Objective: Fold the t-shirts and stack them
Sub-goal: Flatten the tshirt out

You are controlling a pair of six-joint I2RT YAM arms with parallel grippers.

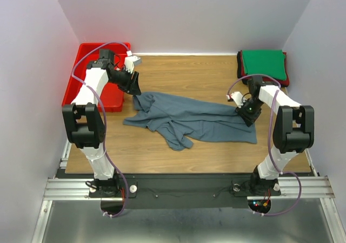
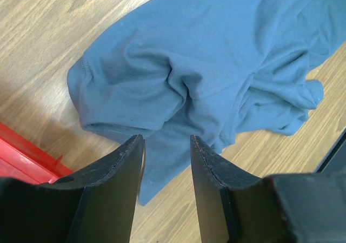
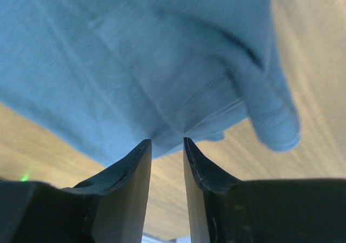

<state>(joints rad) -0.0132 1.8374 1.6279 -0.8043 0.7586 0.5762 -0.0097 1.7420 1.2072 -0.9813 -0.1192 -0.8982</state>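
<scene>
You see the slate blue-grey t-shirt (image 1: 189, 121) lying crumpled and unfolded across the middle of the wooden table (image 1: 178, 70). A bunched sleeve sits at its left end and a ragged fold trails off its near edge.

At the shirt's far-left corner, your left gripper (image 2: 166, 140) hovers with its fingers a moderate gap apart and nothing between them. The hemmed sleeve edge lies just beyond the tips.

At the shirt's far-right corner, your right gripper (image 3: 166, 143) shows a narrow gap. Bare wood is visible between the fingers, the hem sits right at their tips, and no cloth is clamped.

The red tray (image 1: 75, 86) stands just left of the shirt, its near corner close to the left sleeve. A folded green t-shirt (image 1: 263, 63) tops a stack well beyond the shirt's right end, against the back wall.

Open wood runs along the shirt's far side between tray and stack. A narrower strip separates its near edge from the table's front.
</scene>
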